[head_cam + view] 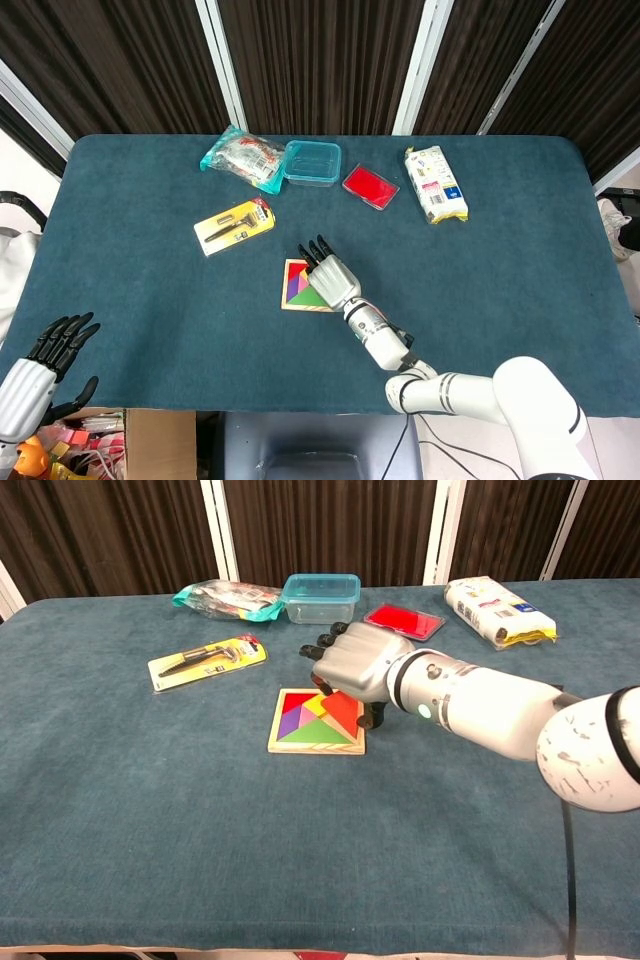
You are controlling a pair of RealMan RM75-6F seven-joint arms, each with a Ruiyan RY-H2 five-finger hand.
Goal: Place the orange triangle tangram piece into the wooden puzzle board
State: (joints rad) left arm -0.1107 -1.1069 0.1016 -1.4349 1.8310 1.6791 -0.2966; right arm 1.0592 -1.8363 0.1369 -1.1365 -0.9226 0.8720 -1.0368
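The wooden puzzle board (290,744) lies mid-table, with purple, yellow, red and green pieces in it. The orange triangle (345,713) lies in the board's right part, nearly flat. My right hand (355,665) hovers over the board's far right corner, its fingers curled down onto the triangle's far edge and its thumb by the board's right rim. In the head view this right hand (331,277) covers the right half of the board (291,290), and the triangle is hidden. My left hand (45,365) hangs off the table's near left corner with spread fingers, holding nothing.
At the back lie a yellow tool pack (208,660), a crinkly snack bag (222,598), a teal plastic box (320,596), a red flat case (405,620) and a white packet (498,610). A cardboard box (150,440) stands below the table's near left edge.
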